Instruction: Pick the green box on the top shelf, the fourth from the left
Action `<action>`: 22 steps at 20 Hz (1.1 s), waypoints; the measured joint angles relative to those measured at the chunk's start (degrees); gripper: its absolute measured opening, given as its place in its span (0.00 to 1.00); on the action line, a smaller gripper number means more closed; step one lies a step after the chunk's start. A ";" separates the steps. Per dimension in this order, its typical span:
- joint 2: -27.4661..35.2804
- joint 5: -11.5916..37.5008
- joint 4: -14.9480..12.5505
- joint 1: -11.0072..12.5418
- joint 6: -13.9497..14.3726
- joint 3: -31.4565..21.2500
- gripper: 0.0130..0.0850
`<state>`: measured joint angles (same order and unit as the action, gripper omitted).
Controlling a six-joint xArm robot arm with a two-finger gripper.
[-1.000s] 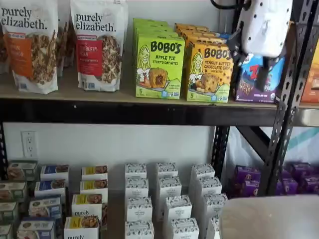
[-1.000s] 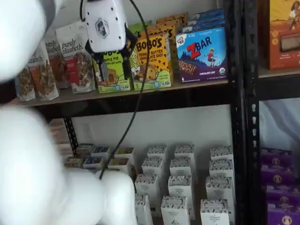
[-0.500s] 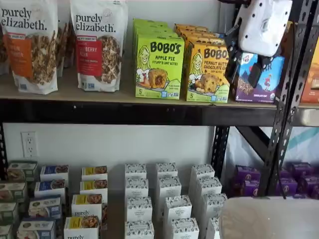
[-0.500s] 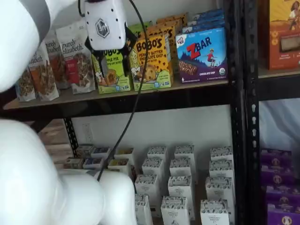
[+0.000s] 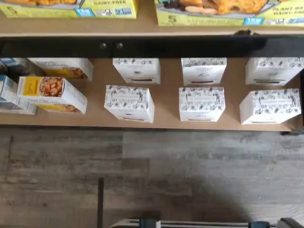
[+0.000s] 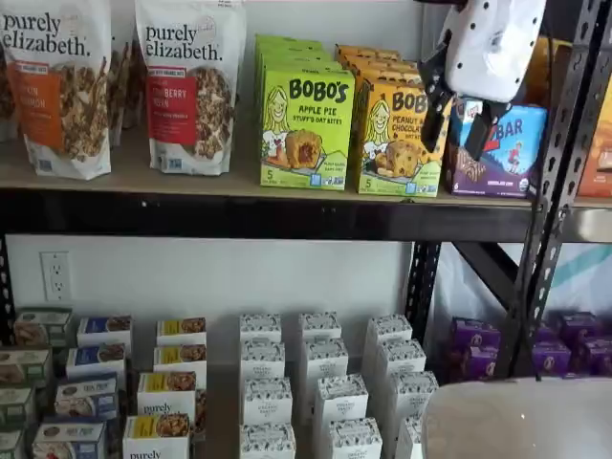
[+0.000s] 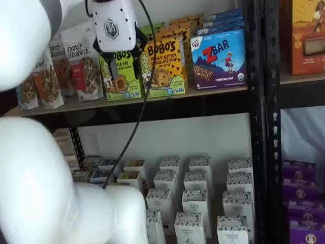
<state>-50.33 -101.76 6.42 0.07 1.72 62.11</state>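
Shelf view: open tool [image 6: 457,120] beside green box [image 6: 306,127]

Partly hidden behind the gripper [image 7: 120,57]: the green box [image 7: 124,76]. Cut off at the picture's edge in the wrist view: two carton fronts, print incomplete.

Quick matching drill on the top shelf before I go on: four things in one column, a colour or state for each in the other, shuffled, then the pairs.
Things:
1. green box
2. peanut butter box
3. ZBar box
4. claw

Colours or states:
A. blue, with red lettering
B. open, fingers apart, holding nothing
C. lime green, marked Apple Pie
D. yellow-orange

Pairs: 1-C, 2-D, 3-A, 4-B
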 joint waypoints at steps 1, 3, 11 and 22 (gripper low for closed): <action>0.45 0.31 0.03 -0.14 0.12 0.18 1.00; 1.28 1.01 -0.02 -0.53 0.41 0.45 1.00; 4.99 5.12 -0.37 -3.64 3.00 1.78 1.00; 10.67 8.22 -0.89 -9.61 8.48 5.11 1.00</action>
<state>-39.65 -93.54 5.53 -9.54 10.20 67.22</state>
